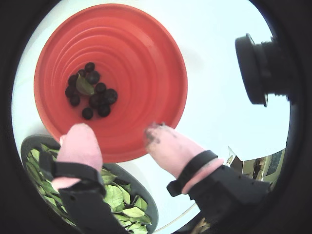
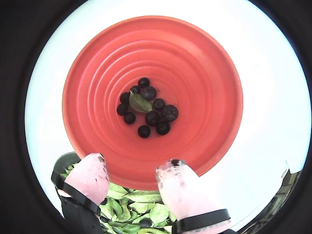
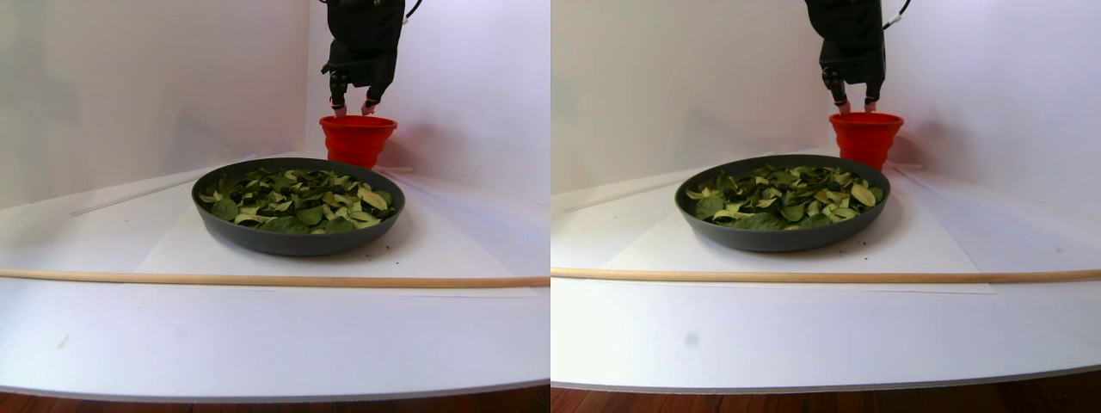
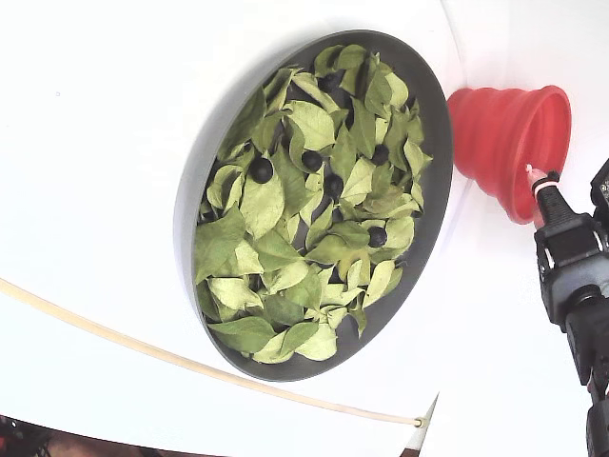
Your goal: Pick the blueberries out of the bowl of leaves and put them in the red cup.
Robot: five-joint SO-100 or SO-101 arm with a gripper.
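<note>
Hovering over the red cup [image 2: 97,146], the end effector [image 2: 134,173] gapes empty.

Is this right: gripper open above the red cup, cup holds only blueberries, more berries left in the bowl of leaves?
Not quite. The red cup holds blueberries plus one stray green leaf, clear in both wrist views. The rest stands: the gripper hangs open above the cup, and the fixed view shows berries left among the leaves in the bowl.
</note>
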